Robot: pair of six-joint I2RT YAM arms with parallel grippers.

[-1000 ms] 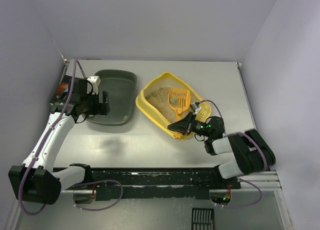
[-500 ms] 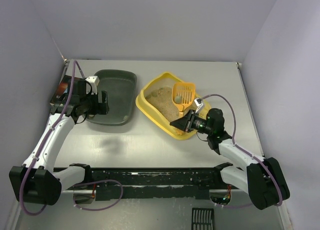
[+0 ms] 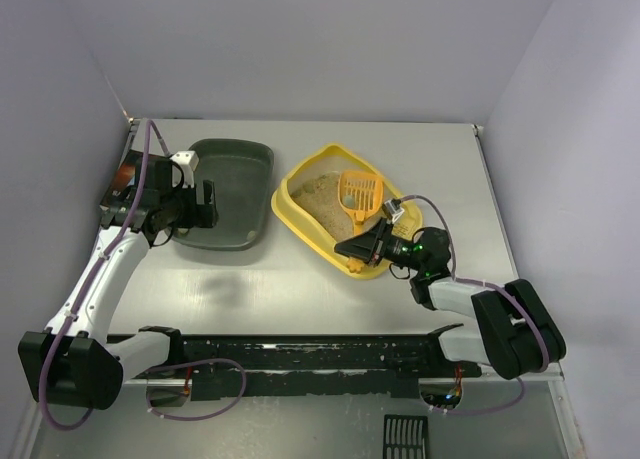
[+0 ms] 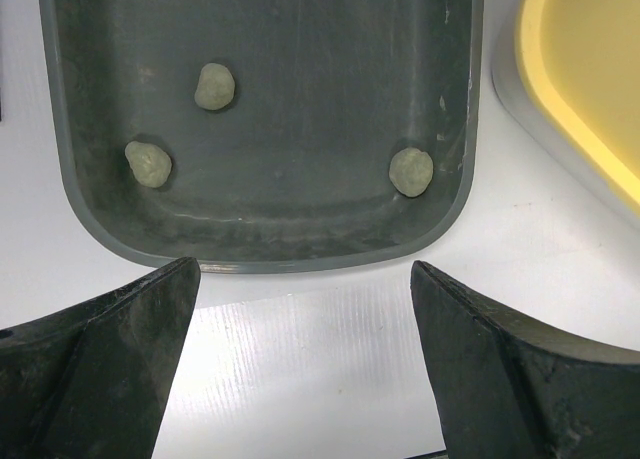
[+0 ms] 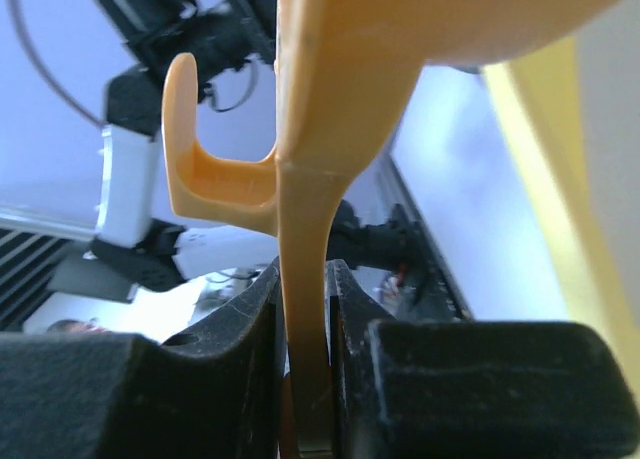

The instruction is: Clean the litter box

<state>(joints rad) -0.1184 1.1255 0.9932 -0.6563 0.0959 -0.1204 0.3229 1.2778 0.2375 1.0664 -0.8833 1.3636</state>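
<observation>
Pale lilac walls enclose a grey-white tabletop [image 3: 290, 279], on which 2 trays are set side by side. At the right gripper [image 3: 362, 241] the jaws are clamped on the thin handle [image 5: 303, 279] of the orange scoop [image 3: 358, 193] — in the right wrist view the handle is seen pinched edge-on between both pads. The slotted head is held over the litter box [image 3: 286, 207], the yellow tray lying at an angle right of centre, just beside the dark grey-green tray [image 3: 262, 159] on its left. A small pale lump seems to be carried on the head, though it is too small to be made sure of. The left gripper [image 3: 205, 207] is held wide open with nothing in it at the dark tray's edge; beyond its fingers [image 4: 110, 359] 3 lumps [image 4: 215, 86] are seen on the tray floor.

The step in hand is judged to be the carrying of a lump across. It is best done with the head kept level and shaken lightly over the sand first, so loose litter is dropped back through the slots — then raised clear of the yellow rim before being moved left. Tipping should be saved until the head is well inside the dark tray's wall.
</observation>
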